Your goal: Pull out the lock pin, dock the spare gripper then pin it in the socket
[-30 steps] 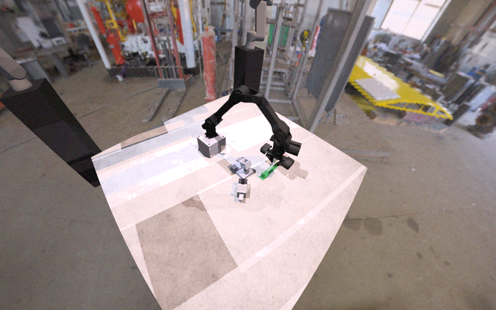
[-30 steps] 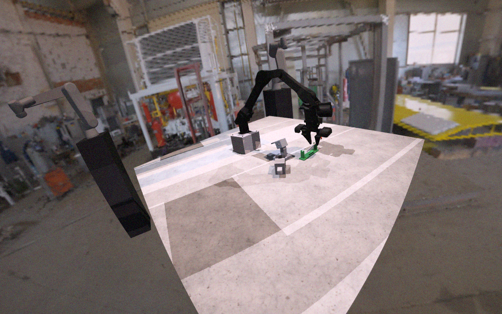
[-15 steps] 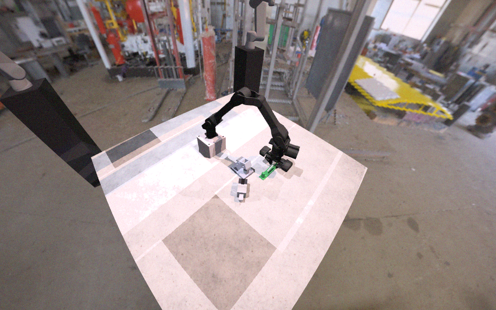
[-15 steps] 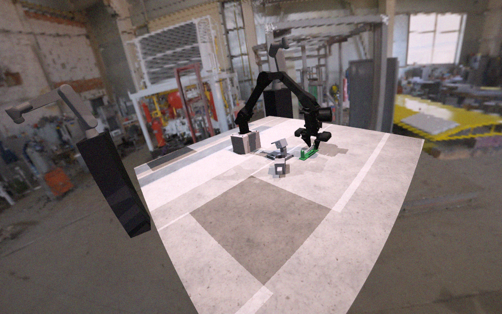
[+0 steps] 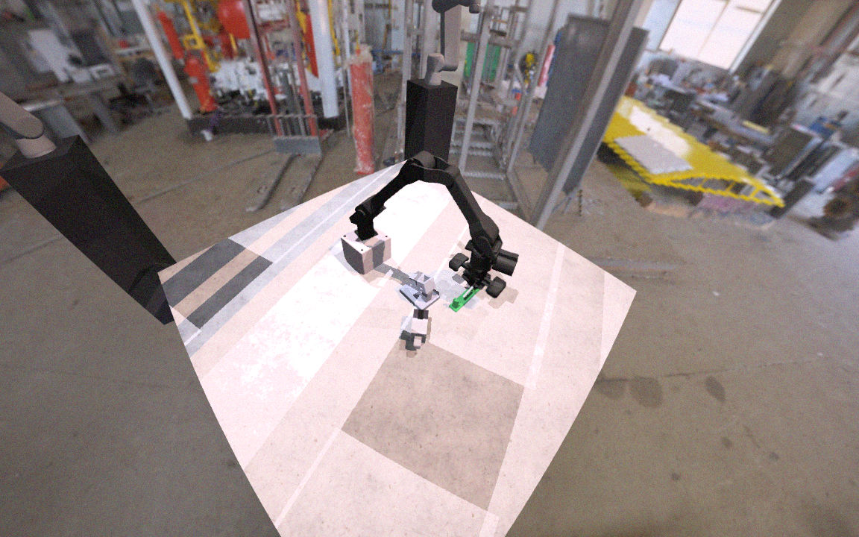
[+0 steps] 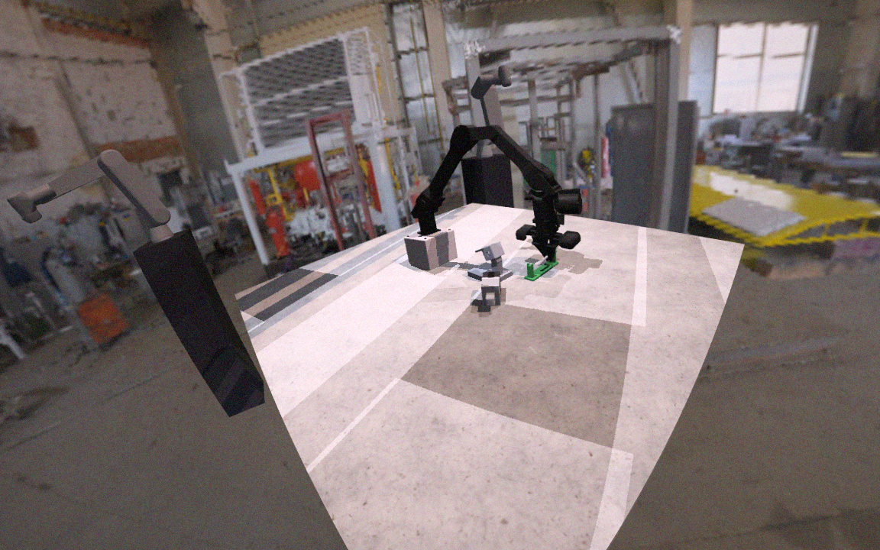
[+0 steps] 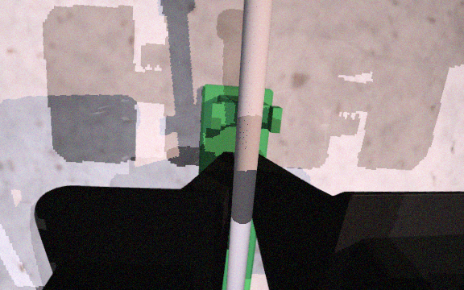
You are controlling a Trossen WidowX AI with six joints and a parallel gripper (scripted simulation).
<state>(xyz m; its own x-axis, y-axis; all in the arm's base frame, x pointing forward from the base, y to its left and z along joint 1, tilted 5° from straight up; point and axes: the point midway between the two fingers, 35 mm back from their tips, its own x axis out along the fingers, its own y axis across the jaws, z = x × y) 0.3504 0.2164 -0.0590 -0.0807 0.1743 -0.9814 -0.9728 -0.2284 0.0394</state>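
Observation:
The lock pin (image 7: 253, 80), a pale rod, runs lengthwise over the green cradle (image 5: 457, 305) (image 6: 538, 272) (image 7: 234, 142). Its red head is not visible. My gripper (image 5: 475, 287) (image 6: 550, 257) (image 7: 239, 162) is low over the cradle's far part and shut on the pin's shaft, with a fingertip against each side. The grey mount (image 5: 423, 283) (image 6: 492, 251) stands beside the cradle, its tilted boxy socket on a post above a flat base. The grey-and-black spare gripper (image 5: 414, 327) (image 6: 491, 292) lies in front of the mount. Whether the pin touches the cradle is hidden by my fingers.
The arm's pale base block (image 5: 365, 250) (image 6: 429, 248) stands behind and left of the mount. Two dark pedestals with small grey arms, one at the left (image 5: 86, 220) (image 6: 197, 314) and one at the back (image 5: 429, 120) (image 6: 486, 181), stand beyond the table's edge.

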